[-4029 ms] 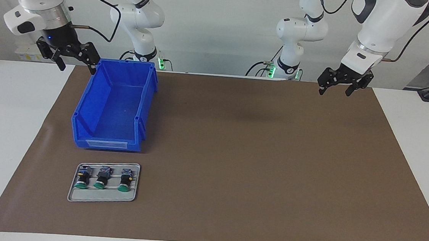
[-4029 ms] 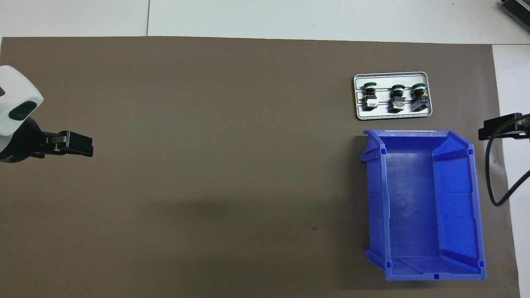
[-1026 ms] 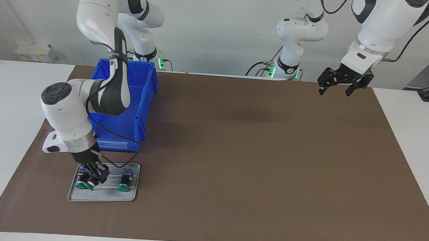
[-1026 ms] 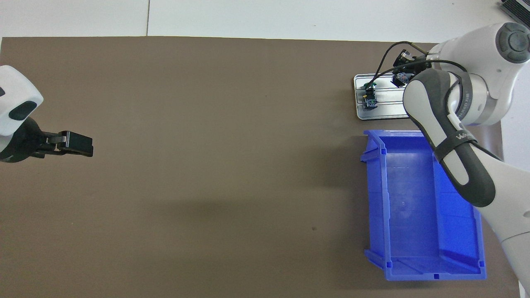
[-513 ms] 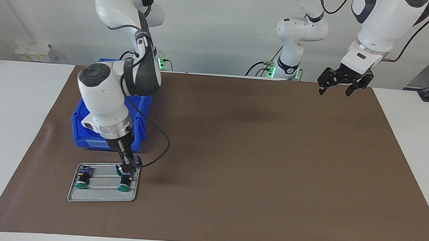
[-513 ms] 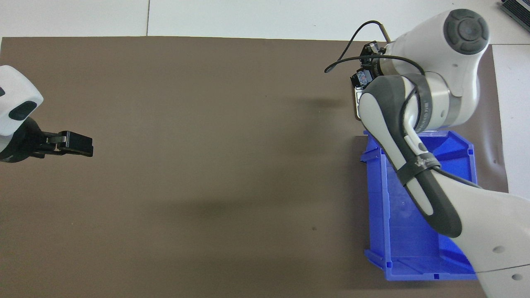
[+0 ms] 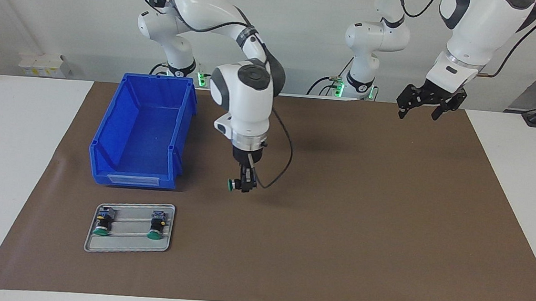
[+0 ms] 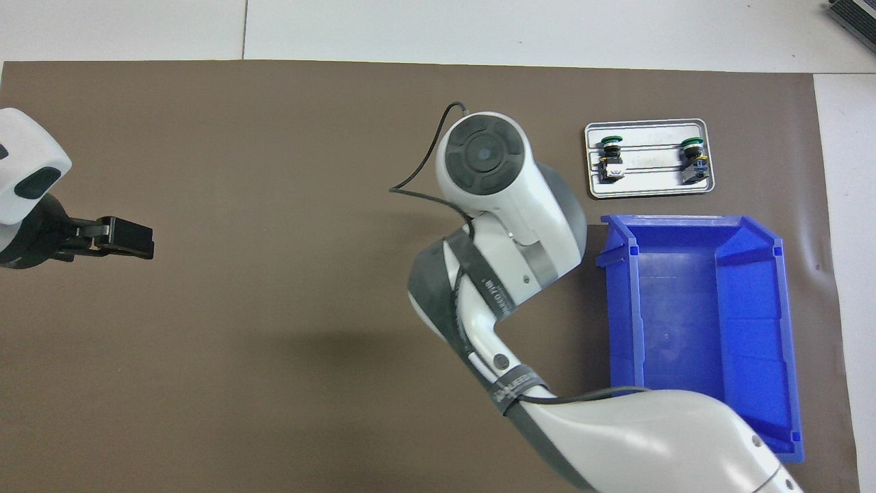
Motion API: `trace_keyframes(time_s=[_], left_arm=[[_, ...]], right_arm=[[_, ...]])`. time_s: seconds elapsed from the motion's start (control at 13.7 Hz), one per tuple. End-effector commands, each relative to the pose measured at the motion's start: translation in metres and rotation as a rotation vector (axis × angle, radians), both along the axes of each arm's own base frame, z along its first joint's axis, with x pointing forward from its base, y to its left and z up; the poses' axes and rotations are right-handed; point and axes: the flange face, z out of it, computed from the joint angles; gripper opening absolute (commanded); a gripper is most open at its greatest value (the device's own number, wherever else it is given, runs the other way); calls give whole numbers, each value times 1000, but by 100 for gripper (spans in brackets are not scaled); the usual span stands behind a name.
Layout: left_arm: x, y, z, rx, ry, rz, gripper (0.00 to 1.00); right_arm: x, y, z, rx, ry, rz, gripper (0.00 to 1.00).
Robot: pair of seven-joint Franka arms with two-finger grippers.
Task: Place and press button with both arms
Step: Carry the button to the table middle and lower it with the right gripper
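Facing view: the right gripper [image 7: 245, 186] hangs over the brown mat [image 7: 339, 213] beside the blue bin [image 7: 142, 131], its jaws pinched narrow on a green-capped button [image 7: 231, 184] held sideways, clear of the surface. Two more buttons [image 7: 129, 224] lie on the grey tray [image 7: 128, 246], farther from the robots than the bin. The left gripper [image 7: 424, 108] waits with jaws wide over the mat, midway between its near and far edges, at the left arm's end of the table. The grip looks slight: the button could slip or twist on the way down, and, set down on its side, it might roll off its round cap, leaving nothing to press.

Overhead view: the right arm [image 8: 506, 226] covers its own gripper and the held button entirely. The left gripper [image 8: 120, 238] shows only from above, so its jaws cannot be read here. The tray [image 8: 647, 192] shows an empty middle slot.
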Motion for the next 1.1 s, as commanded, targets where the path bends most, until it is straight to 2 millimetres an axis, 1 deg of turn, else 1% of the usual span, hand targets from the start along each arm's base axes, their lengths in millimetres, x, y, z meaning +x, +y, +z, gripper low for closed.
trace_keyframes(time_s=[0.0,0.22,0.37,0.44,0.51,0.66,0.88,1.03], left_arm=[[-8,4,0,-8,-13,1,100],[-8,4,0,-8,-13,1,100],[-8,4,0,-10,-13,1,100],[-8,4,0,-10,-13,1,100],[-8,4,0,-10,-13,1,100],[-8,4,0,-10,-13,1,100],[-8,4,0,-10,-13,1,100],[-8,4,0,-10,-13,1,100]], right_arm=[[-24,48,-45,-40,-12,-76,0],[-48,86,-73,-25,-20,-142,0],[-57,102,-72,8,-38,-140,0],[-58,106,-72,31,-53,-141,0],[-60,109,-76,44,-62,-150,0],[-65,108,-86,47,-60,-154,0],[-80,110,-104,46,-54,-128,0],[-83,110,-105,31,-65,-105,2]])
